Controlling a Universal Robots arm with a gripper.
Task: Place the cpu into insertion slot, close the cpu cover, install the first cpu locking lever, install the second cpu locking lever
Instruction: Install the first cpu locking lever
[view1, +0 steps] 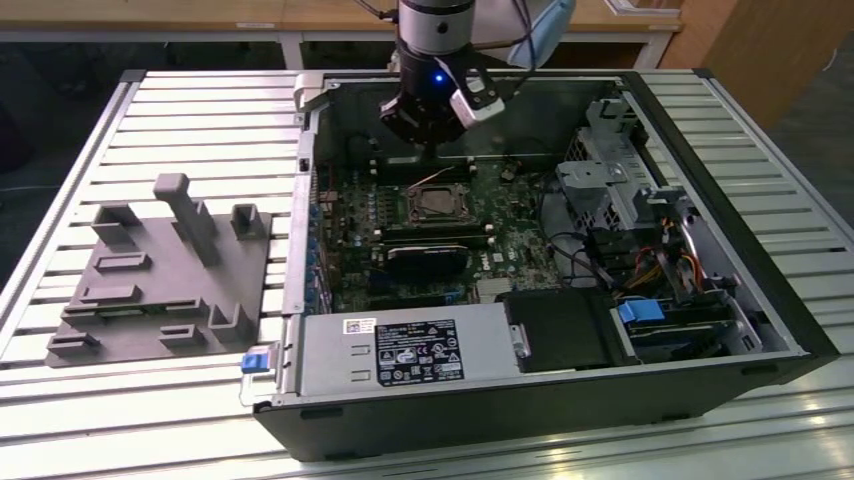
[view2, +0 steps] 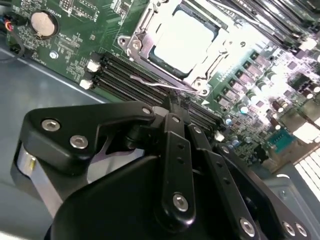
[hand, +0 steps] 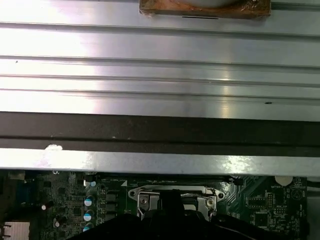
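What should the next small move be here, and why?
Probably ease the gripper down onto the wire lever beside the cpu cover and push it toward its latch. The cpu already sits under the closed cover, and the gripper, shut, hovers right by that lever, which looks unlatched.

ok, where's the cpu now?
In the insertion slot, centre of the exterior view, near the gripper; the second wrist view shows the cpu framed by the cpu cover, beside the memory slots.
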